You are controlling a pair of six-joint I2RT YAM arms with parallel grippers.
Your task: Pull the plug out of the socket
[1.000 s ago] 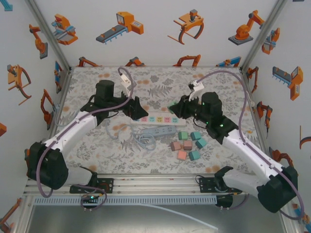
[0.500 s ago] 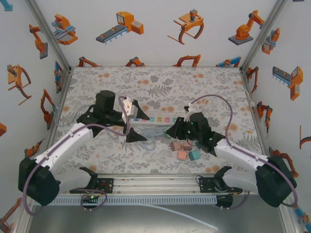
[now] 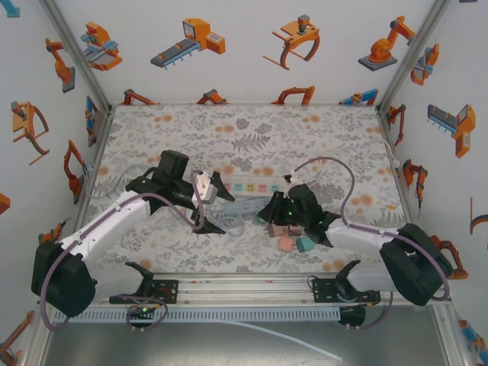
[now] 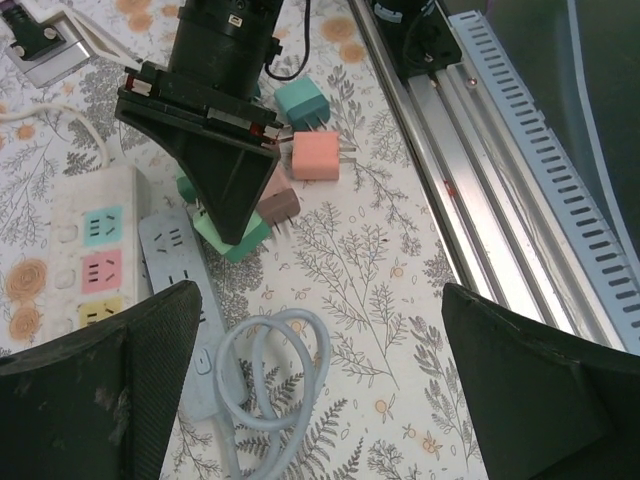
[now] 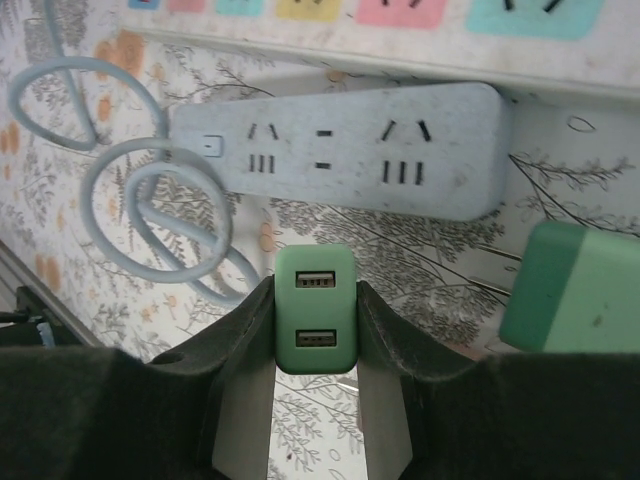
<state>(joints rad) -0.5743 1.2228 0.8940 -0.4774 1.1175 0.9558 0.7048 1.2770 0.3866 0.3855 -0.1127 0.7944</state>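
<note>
1 green 2-port USB plug [image 5: 315,312] is clamped between the fingers of the right claw [image 5: 313,295]. It is out of the socket, just in front of the blue-grey power strip [image 5: 340,165], whose slots all look empty. White power strip [image 5: 330,20] with coloured faces lies just behind.

Extraction looks done; what remains, I'd judge, is parking the plug. Lower it straight onto bare surface [image 4: 400,330] beside the loose plugs [image 4: 318,155], stay off the coiled cable [image 5: 150,210], and release only once it rests flat.

Left claw [image 4: 320,300] spread wide, holding nothing, near the strips; best kept off them.

Writing: none legible on plug or strips. Walls [image 3: 252,69] carry orange robot drawings, no words.
</note>
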